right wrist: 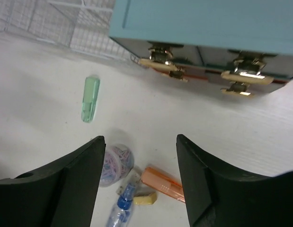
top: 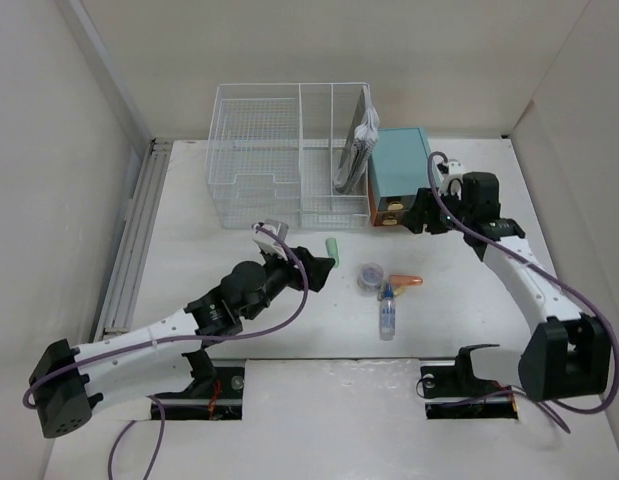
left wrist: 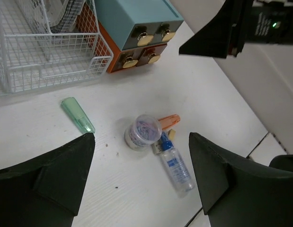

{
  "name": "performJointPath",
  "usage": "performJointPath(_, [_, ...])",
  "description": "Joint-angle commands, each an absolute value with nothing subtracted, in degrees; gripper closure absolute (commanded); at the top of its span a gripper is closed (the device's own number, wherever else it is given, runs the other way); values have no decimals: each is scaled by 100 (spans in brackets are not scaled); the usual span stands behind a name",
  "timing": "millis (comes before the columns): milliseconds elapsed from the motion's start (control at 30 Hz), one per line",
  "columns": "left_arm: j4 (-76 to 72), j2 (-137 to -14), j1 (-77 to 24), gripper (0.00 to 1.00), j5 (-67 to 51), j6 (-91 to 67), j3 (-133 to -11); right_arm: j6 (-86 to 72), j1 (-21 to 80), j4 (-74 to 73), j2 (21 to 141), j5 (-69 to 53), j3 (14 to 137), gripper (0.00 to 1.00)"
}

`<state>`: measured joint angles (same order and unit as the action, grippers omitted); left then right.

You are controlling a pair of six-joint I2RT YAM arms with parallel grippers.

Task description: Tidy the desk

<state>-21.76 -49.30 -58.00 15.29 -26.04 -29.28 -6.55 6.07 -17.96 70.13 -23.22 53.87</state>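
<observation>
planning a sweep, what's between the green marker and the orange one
A clear tub of paper clips, between green marker and orange marker; clearest in the left wrist view.

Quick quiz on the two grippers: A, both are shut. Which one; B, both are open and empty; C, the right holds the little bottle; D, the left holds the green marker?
B: in the wrist views the left gripper and the right gripper each stand wide open with nothing held between the jaws.
</observation>
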Motion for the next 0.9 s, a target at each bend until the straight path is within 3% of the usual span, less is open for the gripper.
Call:
performJointPath(0, [-3102, -4965, -5757, 22, 1880, -3181, -2603, -1318, 484, -968, 7337, -3103, 5353, 33])
performJointPath(200, [-3542, -5238, -5757, 22, 1995, -3507, -2224, -1590, 483, -582, 8514, -3357, 5774, 36])
performJointPath(733, [-3814, -5660, -5757, 22, 1995, -3560, -2118, -2460, 826, 378, 9149, -2453, 6021, 31])
performJointPath(867, [-3867, -5660, -5757, 22, 1934, -3560, -2065, -2461, 888, 431, 9272, -2241, 6021, 36])
